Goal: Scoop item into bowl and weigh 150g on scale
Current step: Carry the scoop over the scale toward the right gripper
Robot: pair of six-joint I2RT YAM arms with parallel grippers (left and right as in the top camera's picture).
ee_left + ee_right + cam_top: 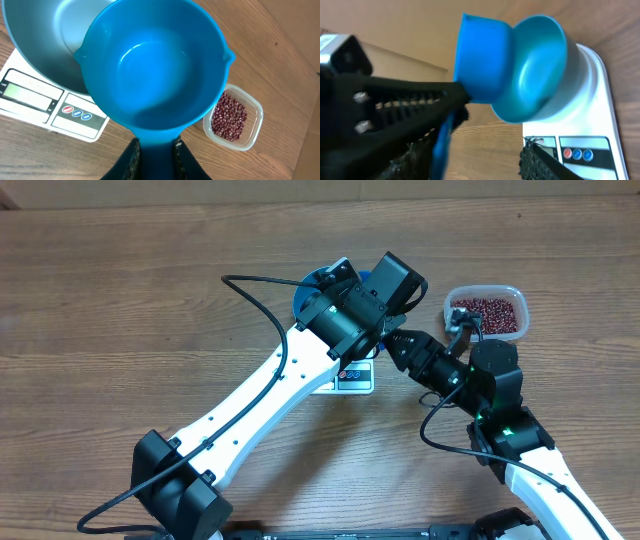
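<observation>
My left gripper (156, 143) is shut on the handle of a small blue scoop (150, 60), which is empty and hangs just over the blue bowl (40, 45). The bowl stands on the white scale (30, 95); the part of its inside that shows holds no beans. The red-brown beans (230, 116) lie in a clear tub (487, 292) to the right. In the right wrist view my right gripper (472, 150) is open. The scoop handle's free end (442, 150) runs between its fingers, close to the left one. Scoop (482, 60) and bowl (540, 65) are ahead of it.
Both arms meet by the scale (355, 377) at the table's middle, and the left arm hides most of the bowl (305, 292) from overhead. The right arm's wrist sits just in front of the bean tub. All around is bare wooden tabletop (120, 300).
</observation>
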